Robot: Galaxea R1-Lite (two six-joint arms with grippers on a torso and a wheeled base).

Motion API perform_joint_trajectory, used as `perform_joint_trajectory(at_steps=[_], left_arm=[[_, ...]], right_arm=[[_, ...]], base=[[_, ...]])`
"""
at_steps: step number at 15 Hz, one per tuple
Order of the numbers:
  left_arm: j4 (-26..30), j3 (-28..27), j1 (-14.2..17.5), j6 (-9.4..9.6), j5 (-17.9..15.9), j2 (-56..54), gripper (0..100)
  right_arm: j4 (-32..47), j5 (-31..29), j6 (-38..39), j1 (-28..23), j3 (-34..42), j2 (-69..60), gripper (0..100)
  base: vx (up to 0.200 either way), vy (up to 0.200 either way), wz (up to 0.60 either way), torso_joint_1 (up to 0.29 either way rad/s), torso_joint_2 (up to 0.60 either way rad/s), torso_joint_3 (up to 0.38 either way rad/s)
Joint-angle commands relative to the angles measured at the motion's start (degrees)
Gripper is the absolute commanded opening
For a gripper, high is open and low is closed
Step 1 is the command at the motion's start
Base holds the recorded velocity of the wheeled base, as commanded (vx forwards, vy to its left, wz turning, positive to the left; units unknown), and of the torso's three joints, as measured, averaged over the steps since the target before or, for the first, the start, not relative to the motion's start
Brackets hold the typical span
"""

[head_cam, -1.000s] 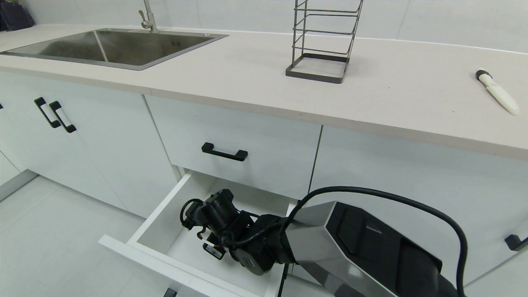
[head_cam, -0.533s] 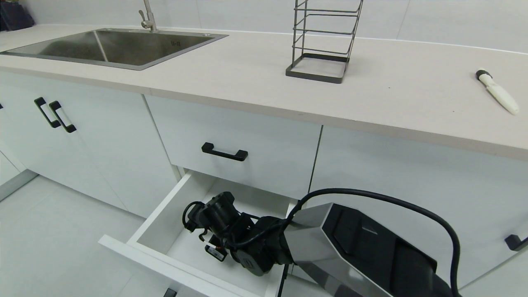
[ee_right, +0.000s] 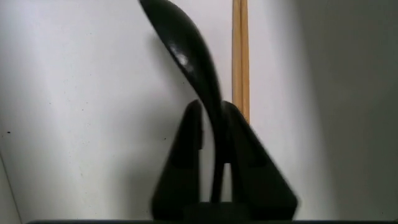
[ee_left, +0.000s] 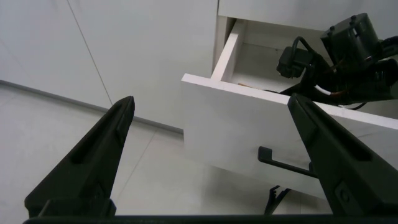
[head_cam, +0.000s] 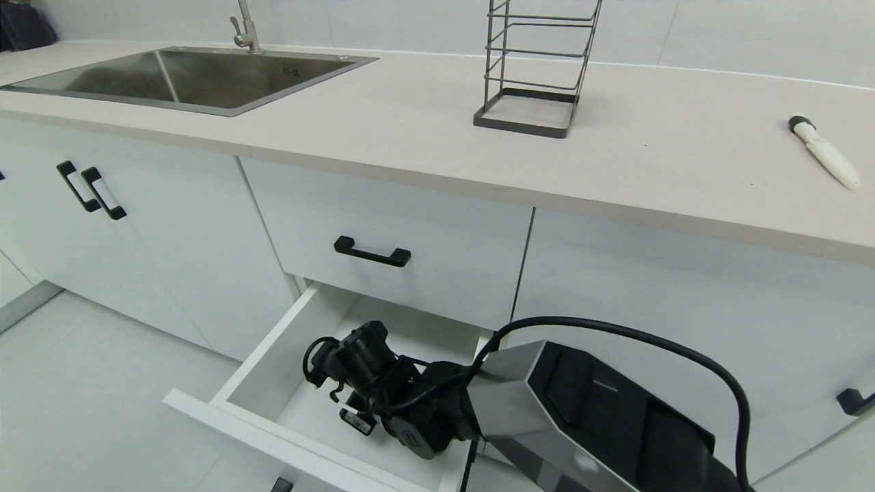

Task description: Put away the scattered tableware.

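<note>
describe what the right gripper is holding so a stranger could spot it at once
Under the counter, one white drawer is pulled open, and the right gripper is down inside it. It is opening around a spoon, beside wooden chopsticks on the drawer floor. The spoon is glossy black with a curved bowl; the chopsticks are straight and pale brown.

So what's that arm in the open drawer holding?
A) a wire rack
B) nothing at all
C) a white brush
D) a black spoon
D: the right wrist view shows the right end effector opening around the handle of a black spoon, down inside the drawer.
</note>
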Motion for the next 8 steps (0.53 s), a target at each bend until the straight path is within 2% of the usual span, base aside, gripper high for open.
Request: perform_joint_trajectory(at_steps=[1, 4, 8], left_arm=[[-0.01, 0.01, 0.01, -0.02, -0.02, 0.07, 100], [-0.01, 0.01, 0.01, -0.02, -0.02, 0.07, 100], [-0.01, 0.01, 0.01, -0.02, -0.02, 0.07, 100]], right_arm=[[0.01, 0.18, -0.12, 0.01, 0.08, 0.08, 100], [0.27, 1.24, -0.38, 0.01, 0.08, -0.1, 100], [5.37, 1.24, -0.38, 1.24, 0.35, -5.63, 100]], base=[[0.0, 0.0, 0.0, 0.0, 0.0, 0.0], [0.0, 0.0, 0.0, 0.0, 0.0, 0.0], [0.0, 0.0, 0.0, 0.0, 0.0, 0.0]])
